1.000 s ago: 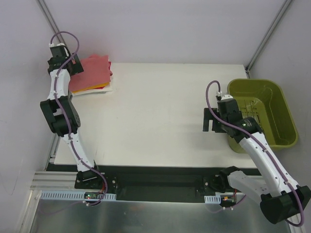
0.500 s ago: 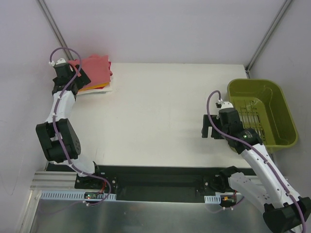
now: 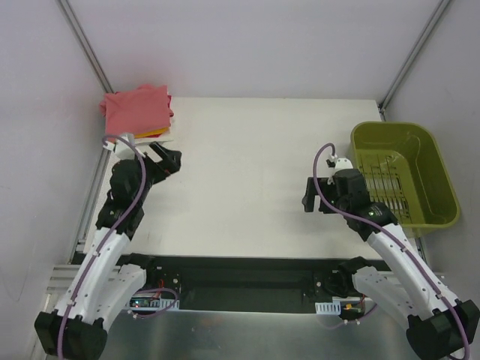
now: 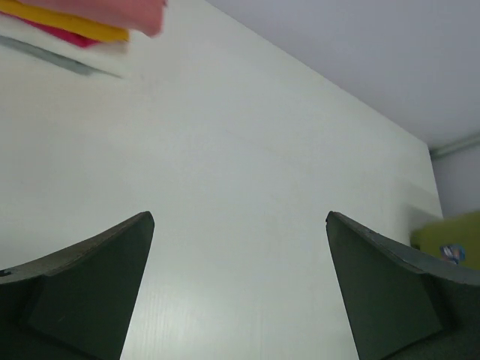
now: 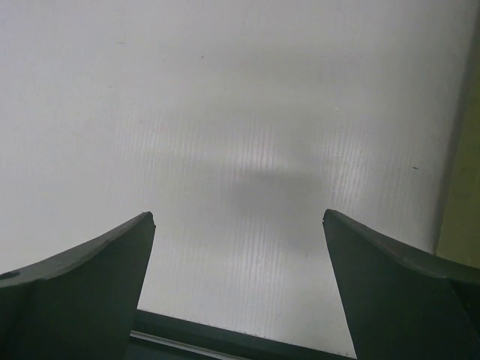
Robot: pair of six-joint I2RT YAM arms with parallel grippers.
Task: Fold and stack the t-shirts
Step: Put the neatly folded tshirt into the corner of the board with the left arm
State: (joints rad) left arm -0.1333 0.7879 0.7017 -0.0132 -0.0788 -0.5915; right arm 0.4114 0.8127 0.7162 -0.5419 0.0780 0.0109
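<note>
The white bench [image 3: 247, 165] lies under me, with a green basket [image 3: 442, 195] at its right edge. The folded t-shirts [image 3: 139, 111] sit stacked at the far left corner, pink on top. My left fingers [image 4: 82, 292] and right fingers [image 5: 75, 285] hang spread wide, holding nothing.

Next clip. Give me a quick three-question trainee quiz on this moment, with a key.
1. True or false: the left end effector and the right end effector are both open and empty.
2. Where on the table is the t-shirt stack? A far left corner; B far right corner; C centre.
3. Fill in: the olive basket sits beside the ___ arm.
Key: 1 true; 2 A; 3 right.
</note>
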